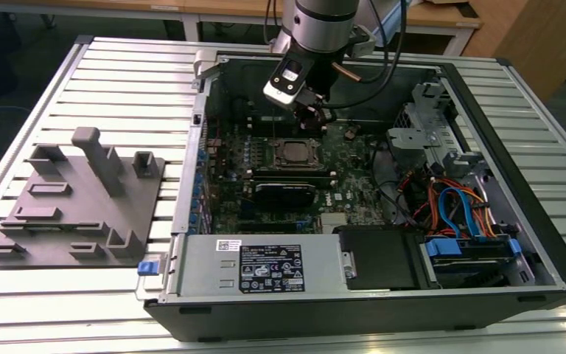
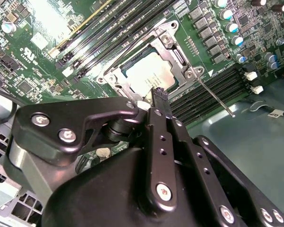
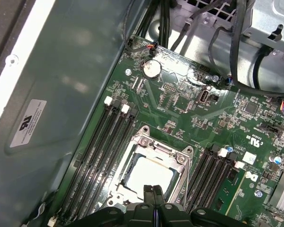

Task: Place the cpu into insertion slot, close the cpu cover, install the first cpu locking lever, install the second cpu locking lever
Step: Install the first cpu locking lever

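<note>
The cpu (image 3: 149, 176) has a dull, pale metal top. The cpu cover (image 3: 157, 144) framing it is brighter, silvery metal. The fingers (image 3: 147, 193) are matt black. The circuit board (image 3: 180, 101) is glossy green, beside a smooth grey painted inner wall (image 3: 71, 71). In the exterior view, the counter (image 1: 116, 74) is ribbed pale metal. At nine o'clock from the black computer case (image 1: 362, 313) lies a matt grey plastic block (image 1: 77, 214).

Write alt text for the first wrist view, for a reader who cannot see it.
The hand, fingers shut together, hangs over one edge of the cpu, which lies framed by the silvery cpu cover. Black memory slots flank it on the green motherboard, with a coin battery and cables beyond and the grey case wall alongside.
</note>
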{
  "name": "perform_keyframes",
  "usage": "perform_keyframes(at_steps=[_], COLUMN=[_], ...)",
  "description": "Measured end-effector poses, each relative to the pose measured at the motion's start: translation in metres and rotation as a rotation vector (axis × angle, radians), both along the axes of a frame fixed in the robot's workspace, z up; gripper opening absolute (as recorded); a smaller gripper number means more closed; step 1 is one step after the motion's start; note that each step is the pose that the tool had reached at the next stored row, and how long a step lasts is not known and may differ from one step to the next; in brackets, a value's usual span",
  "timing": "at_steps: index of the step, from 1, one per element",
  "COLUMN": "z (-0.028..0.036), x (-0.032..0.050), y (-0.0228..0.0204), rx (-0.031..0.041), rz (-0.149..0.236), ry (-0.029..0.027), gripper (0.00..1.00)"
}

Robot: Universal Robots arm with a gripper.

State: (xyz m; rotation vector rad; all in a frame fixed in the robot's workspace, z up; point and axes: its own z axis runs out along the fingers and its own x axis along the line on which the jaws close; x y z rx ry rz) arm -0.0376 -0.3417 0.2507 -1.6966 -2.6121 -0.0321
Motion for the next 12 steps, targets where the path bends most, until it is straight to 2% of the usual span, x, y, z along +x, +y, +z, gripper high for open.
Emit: perform_keyframes(at_steps=[12], z=[0.0], x=[0.0], y=[0.0], rx=[0.0], rz=[0.006], ry=[0.0], gripper=[0.11])
